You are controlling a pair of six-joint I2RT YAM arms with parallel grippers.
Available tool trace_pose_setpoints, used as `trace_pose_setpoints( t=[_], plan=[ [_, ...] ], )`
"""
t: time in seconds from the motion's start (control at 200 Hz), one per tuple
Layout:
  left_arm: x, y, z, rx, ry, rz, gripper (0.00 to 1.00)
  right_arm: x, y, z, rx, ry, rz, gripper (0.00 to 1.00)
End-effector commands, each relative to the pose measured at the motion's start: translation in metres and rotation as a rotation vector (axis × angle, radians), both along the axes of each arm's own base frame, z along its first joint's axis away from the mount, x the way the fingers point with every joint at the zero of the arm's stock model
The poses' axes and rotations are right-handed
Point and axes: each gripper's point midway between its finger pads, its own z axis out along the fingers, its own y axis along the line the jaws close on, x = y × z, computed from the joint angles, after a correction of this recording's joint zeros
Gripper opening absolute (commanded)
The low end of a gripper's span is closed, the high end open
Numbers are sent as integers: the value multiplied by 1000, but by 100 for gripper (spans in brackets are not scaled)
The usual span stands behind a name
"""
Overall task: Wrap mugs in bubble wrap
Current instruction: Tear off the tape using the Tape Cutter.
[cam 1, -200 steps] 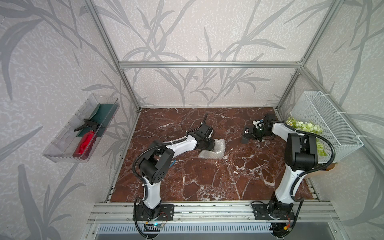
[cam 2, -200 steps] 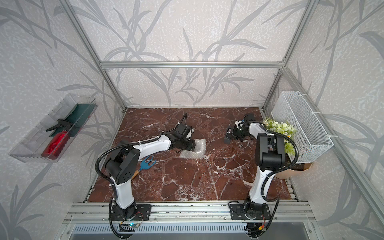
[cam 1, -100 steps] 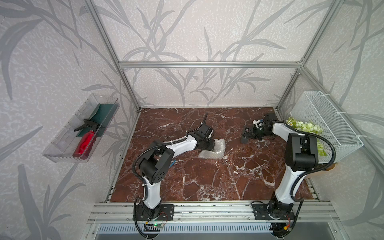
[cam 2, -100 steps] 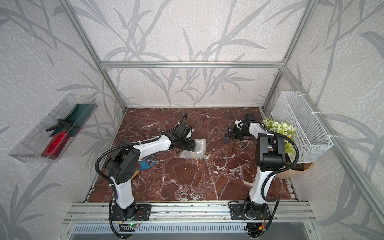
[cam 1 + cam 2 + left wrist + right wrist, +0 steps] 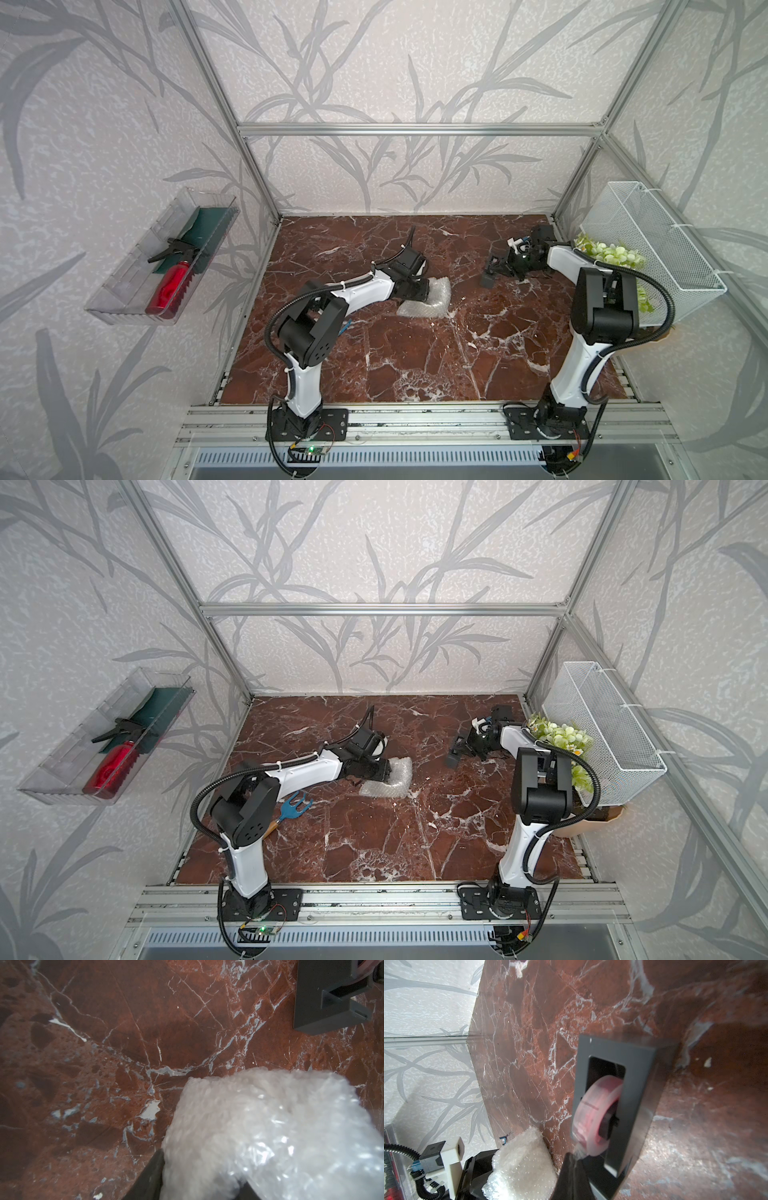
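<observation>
- I'm looking at the left tool (image 5: 426, 293) and it's clamping the bubble wrap (image 5: 270, 1126) bundle between its fingers, jaws partway apart around it.
- The bundle is lying on the marble worktop (image 5: 415, 365), roughly mid-width and toward the back.
- I'm not seeing the mug itself anywhere, only crumpled wrap, so I can't tell whether it's inside.
- The right tool (image 5: 571, 1165) is sitting pinched closed at the tape dispenser (image 5: 639, 1084). In the right wrist view a clear strip is running from the tape (image 5: 596, 1109) roll straight into its fingertips.
- The dispenser is standing on the worktop near the bundle but apart from it, on the right arm's side.
- A red spray bottle (image 5: 170, 286) is lying in the clear wall tray (image 5: 124, 291), well away from all this.
</observation>
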Motion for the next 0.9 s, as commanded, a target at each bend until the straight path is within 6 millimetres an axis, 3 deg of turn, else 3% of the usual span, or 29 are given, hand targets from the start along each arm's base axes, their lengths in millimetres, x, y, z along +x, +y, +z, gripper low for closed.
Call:
trace_pose_setpoints(
  t=[0.0, 0.895],
  plan=[
    [-17, 10, -24, 73, 78, -10, 42, -2, 6, 24, 45, -42, 12, 0],
    [-17, 7, -24, 65, 79, -21, 42, 4, 12, 58, 99, -87, 5, 0]
  ],
)
